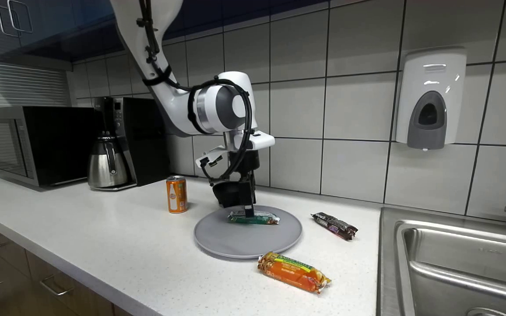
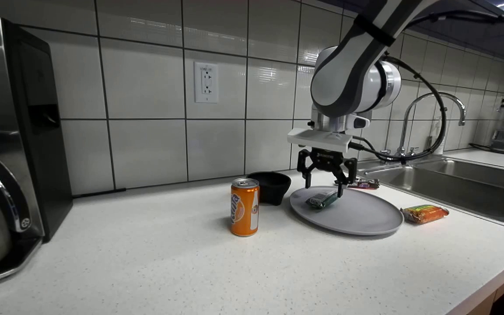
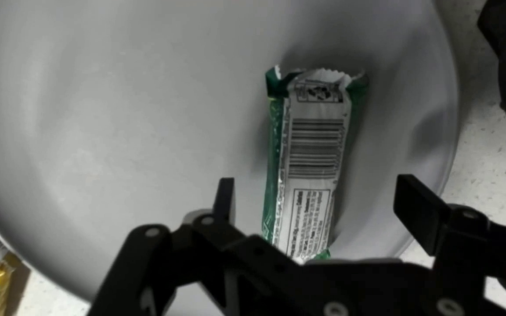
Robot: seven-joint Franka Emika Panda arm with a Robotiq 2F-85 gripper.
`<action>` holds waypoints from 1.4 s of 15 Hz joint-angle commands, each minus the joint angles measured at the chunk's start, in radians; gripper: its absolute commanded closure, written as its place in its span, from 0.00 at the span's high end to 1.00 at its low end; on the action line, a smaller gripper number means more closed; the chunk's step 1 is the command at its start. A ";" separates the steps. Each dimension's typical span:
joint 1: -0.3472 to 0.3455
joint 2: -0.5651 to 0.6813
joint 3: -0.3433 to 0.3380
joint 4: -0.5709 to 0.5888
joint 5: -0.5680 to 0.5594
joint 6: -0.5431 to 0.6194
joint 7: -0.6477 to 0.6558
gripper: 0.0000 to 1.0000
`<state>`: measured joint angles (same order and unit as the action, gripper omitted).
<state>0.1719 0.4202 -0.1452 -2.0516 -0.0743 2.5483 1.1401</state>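
Note:
A green-wrapped bar (image 3: 308,162) lies on a round grey plate (image 3: 147,131), its silver barcode side up. In both exterior views the bar (image 1: 262,218) (image 2: 322,200) lies on the far part of the plate (image 1: 244,242) (image 2: 365,216). My gripper (image 3: 314,179) is open and points down over the plate. In the wrist view its fingers stand on either side of the bar, with gaps between; the bar's near end is partly hidden by the gripper. In both exterior views the gripper (image 1: 249,212) (image 2: 324,190) is low over the bar. It holds nothing.
A black bowl (image 2: 273,187) and an orange can (image 2: 244,208) stand beside the plate. An orange bar (image 1: 294,272) and a dark-wrapped bar (image 1: 334,226) lie near it. A sink (image 1: 404,263), tiled wall (image 1: 299,169), coffee maker (image 1: 141,140) and microwave (image 1: 59,142) surround the counter.

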 commanded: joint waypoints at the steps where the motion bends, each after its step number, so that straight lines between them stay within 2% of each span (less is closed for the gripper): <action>1: -0.012 -0.077 0.004 -0.049 -0.006 0.008 -0.008 1.00; 9: -0.043 -0.134 0.010 -0.077 -0.001 -0.004 -0.051 1.00; 21: -0.153 -0.149 -0.008 -0.084 0.025 0.003 -0.154 1.00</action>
<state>0.0513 0.3021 -0.1582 -2.1138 -0.0735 2.5482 1.0494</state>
